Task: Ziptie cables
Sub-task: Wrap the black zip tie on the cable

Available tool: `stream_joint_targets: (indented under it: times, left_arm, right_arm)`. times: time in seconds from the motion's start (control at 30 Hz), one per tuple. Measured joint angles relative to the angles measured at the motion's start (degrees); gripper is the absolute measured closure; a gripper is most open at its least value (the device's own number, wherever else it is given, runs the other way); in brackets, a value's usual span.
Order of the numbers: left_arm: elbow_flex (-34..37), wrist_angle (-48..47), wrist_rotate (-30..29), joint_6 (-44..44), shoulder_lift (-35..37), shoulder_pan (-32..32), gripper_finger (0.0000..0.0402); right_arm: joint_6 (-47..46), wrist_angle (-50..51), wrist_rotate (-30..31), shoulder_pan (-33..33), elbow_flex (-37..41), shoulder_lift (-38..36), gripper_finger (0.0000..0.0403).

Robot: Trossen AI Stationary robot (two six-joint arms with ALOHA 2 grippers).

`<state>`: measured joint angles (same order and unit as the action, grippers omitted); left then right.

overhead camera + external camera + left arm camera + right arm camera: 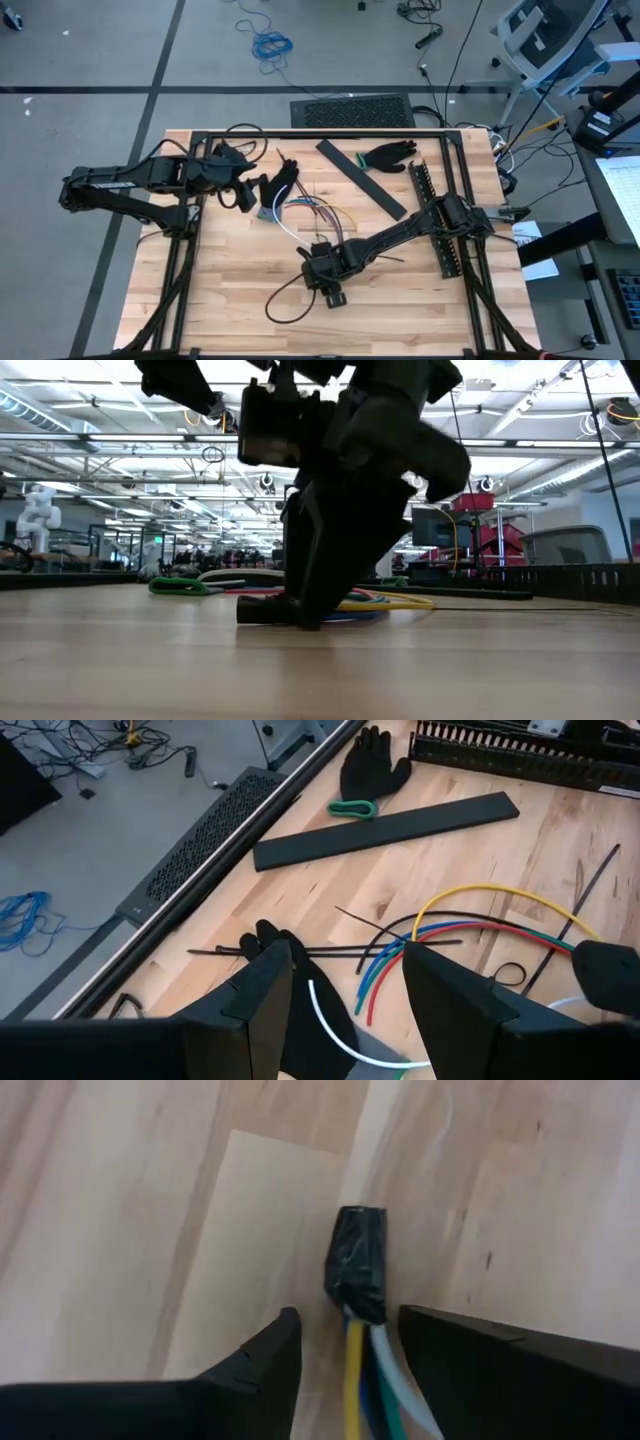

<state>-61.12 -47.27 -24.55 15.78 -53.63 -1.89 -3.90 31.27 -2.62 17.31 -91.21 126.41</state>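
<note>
Now: right gripper (345, 1350) is straddling the taped end of the cables (357, 1270).
Cables (305, 215) are lying mid-table, running lengthwise from that taped end toward the left gripper (345, 1000), which is hovering short of the loose coloured ends, fingers parted, holding nothing. Right fingers are standing either side of the wires; not yet squeezed. Right arm is the nearer.

left claw (345, 1005) parted, right claw (345, 1355) lowered, parted
</note>
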Motion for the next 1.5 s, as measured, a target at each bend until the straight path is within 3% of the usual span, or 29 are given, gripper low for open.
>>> stream_joint_targets:
  times: [0.23,0.43,0.6,0.8,1.07,1.3,1.5]
  left_arm:
    - [-0.02,0.02,0.0,0.27,0.0,0.0,0.0212]
    - [-0.02,0.02,-0.53,0.21,0.0,0.02,0.0212]
    - [-0.02,0.03,-1.94,0.17,0.0,0.02,0.0212]
    - [-0.02,0.24,-2.58,0.32,-0.02,0.02,0.0212]
    - [-0.02,0.26,-4.32,0.32,-0.02,0.0,0.0212]
    - [-0.02,0.31,-5.74,-0.06,-0.02,0.0,0.0212]
    - [-0.02,0.37,-6.12,-0.06,-0.02,0.02,0.0212]
  right_arm:
    - [-1.9,0.72,0.14,-0.1,-0.12,0.82,0.0381]
    - [-5.97,3.98,-0.91,-0.75,0.49,-3.07,0.0382]
    - [-6.86,3.31,0.16,-3.12,-2.73,-12.69,0.0387]
    - [-3.29,7.68,11.75,-7.04,-6.03,-24.86,0.0387]
    - [-4.72,23.55,26.7,-11.8,-8.15,-40.42,0.0387]
    - [-7.72,25.43,29.97,-14.08,-10.48,-47.74,0.0387]
    - [-10.73,30.45,22.16,-16.95,-10.66,-45.19,0.0387]
